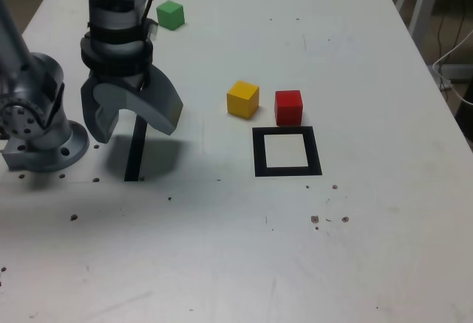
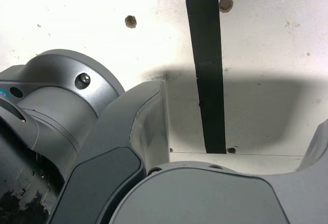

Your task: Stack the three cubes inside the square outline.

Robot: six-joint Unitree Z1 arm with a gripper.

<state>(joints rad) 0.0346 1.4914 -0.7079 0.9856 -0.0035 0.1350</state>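
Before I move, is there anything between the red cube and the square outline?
Nothing visible stands between the red cube and the square outline; the cube sits right by its far edge in the exterior view. The yellow cube is off to that view's left.

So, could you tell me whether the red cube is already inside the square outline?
No, the red cube sits just beyond the outline's far edge in the exterior view.

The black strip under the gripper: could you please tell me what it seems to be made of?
The black strip looks like matte adhesive tape, perhaps cloth-backed: it lies flat on the tabletop, with crisp edges and little shine.
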